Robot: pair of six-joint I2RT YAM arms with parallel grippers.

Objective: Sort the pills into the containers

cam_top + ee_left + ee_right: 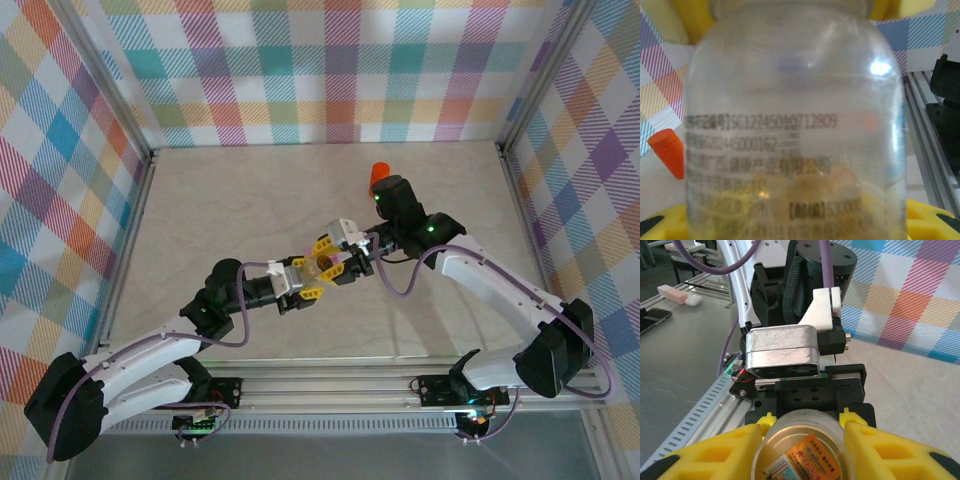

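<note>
Basically barely started: my left claw (pixel 308 277) is clamped on the clear pill bottle (pixel 790 100) over the middle of the table (pixel 240 200), and my right claw (pixel 802 437) pinches its round end, fingers against both sides. Pills (pixel 802 187) all sit inside the bottle, none sorted. Pink pill box (pixel 674 293) lies on the grey surface (pixel 680 355), well apart. Left, I'd say: open bottle, tip pills out, fill box

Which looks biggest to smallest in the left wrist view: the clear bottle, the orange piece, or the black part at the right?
1. clear bottle, though it sits right against the camera, which exaggerates its size.
2. black part, cut off by the picture's edge.
3. orange piece, farther back, so its true size is unsure.
</note>
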